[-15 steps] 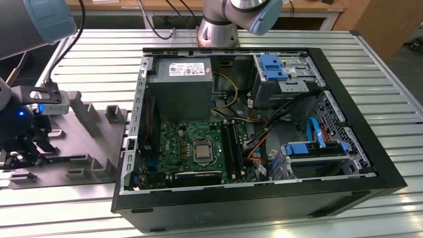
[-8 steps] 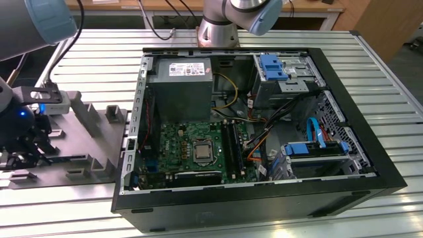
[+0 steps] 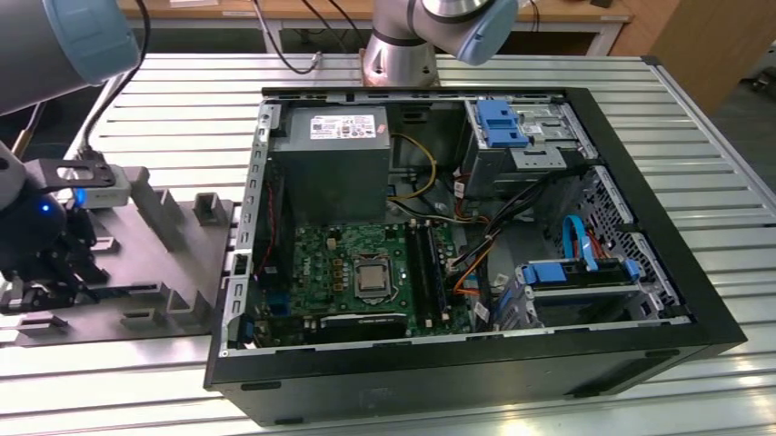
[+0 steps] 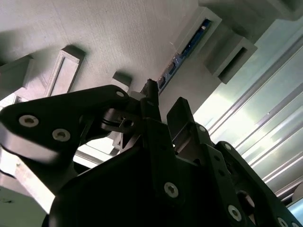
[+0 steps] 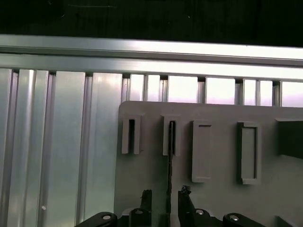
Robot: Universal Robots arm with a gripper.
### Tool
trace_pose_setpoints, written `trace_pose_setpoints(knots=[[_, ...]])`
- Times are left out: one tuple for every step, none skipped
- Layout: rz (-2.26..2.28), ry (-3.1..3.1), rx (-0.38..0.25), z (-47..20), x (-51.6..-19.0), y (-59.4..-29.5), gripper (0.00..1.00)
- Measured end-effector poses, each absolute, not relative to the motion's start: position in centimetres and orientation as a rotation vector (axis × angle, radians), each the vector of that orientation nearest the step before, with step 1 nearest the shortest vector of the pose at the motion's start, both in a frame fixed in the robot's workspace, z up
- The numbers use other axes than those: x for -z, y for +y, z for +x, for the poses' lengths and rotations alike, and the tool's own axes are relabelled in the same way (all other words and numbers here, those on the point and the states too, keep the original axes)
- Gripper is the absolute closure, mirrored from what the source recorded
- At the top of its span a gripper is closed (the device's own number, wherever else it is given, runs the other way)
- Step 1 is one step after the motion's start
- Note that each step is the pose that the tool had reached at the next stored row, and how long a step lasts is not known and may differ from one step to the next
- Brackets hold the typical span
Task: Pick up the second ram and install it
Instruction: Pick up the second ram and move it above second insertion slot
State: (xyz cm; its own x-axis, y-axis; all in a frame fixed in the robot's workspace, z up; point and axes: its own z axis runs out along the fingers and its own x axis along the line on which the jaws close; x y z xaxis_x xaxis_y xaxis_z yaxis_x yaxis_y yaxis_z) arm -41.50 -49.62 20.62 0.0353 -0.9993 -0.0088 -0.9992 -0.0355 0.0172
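Note:
The second ram (image 5: pixel 169 163) stands on edge in a slot of the grey fixture plate (image 5: pixel 218 118), seen as a thin dark line in the first wrist view. In the second wrist view its blue-green board (image 4: pixel 185 49) runs toward the fingers. My gripper (image 5: pixel 165 197) is low over the plate and open. One black fingertip (image 5: pixel 147 196) is on each side of the ram's near end, with a small gap to the board on both sides. In the exterior view the gripper (image 3: pixel 54 277) is over the plate at the far left of the exterior view.
The open computer case (image 3: pixel 679 272) fills the middle of the slatted metal table (image 3: pixel 182 109). Inside it lie the green motherboard (image 3: pixel 327 263) with long black slots (image 3: pixel 424 263), a grey power-supply box (image 3: pixel 330 173) and loose cables. Raised holders (image 3: pixel 209 211) stand on the fixture plate.

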Motion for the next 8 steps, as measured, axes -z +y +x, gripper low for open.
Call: trace_pose_setpoints(knots=[[2.259, -2.175, 0.028, -41.5, -20.55, -49.62, 0.64], [2.26, -2.174, 0.028, -41.5, -20.47, -49.62, 0.64], [2.26, -2.174, 0.028, -41.5, -20.4, -49.61, 0.64], [2.26, -2.174, 0.028, -41.52, -20.37, -49.55, 0.64], [2.26, -2.174, 0.028, -41.52, -20.35, -49.47, 0.64], [2.26, -2.174, 0.028, -41.51, -20.31, -49.4, 0.64], [2.26, -2.174, 0.028, -41.51, -20.29, -49.34, 0.64], [2.26, -2.174, 0.028, -41.52, -20.23, -49.3, 0.64]])
